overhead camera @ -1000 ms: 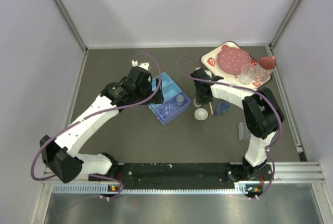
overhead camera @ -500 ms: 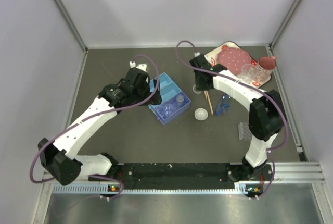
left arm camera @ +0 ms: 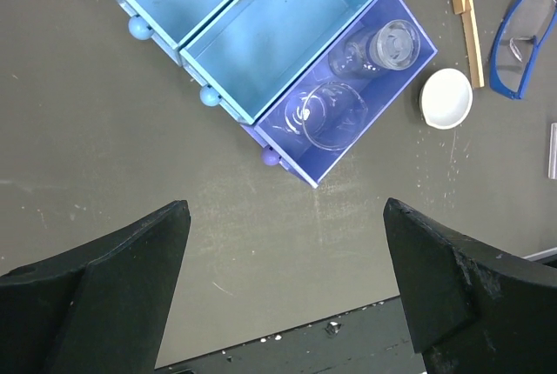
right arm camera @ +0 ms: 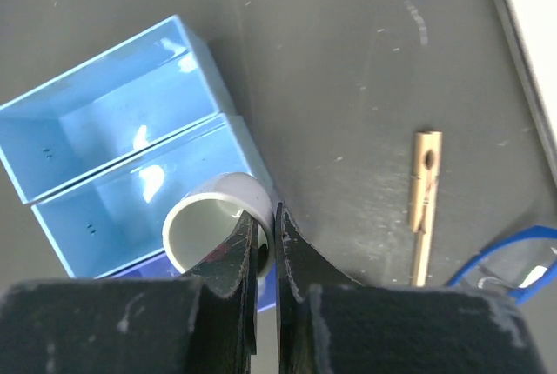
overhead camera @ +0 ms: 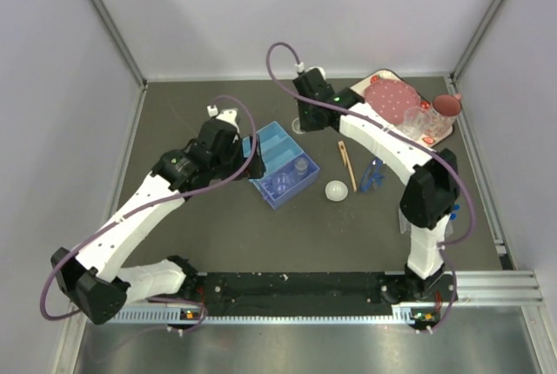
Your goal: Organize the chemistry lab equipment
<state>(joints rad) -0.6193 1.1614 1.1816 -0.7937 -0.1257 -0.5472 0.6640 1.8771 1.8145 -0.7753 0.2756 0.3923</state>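
The right end effector (right arm camera: 265,217) is closed, pinching the rim of a small round dish (right arm camera: 204,222). Its fingers (right arm camera: 300,261) hide the dish's near edge. The dish hangs above the blue box (right arm camera: 104,148), which is cut off at the frame edge. Wooden tongs (right arm camera: 424,200) lie on the bench (right arm camera: 348,70) to the right. The left end effector (left arm camera: 287,278) is wide open and empty beside the box. Clear glassware (left arm camera: 348,104) in the purple compartment is hard to identify.

Lt-blue drawers (right arm camera: 104,126), wht dish (right arm camera: 193,233), tan tongs (right arm camera: 425,191).

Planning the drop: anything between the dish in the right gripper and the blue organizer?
Nothing visible. The right gripper pinches the dish rim at the edge of the blue organizer; its two light-blue compartments look empty.
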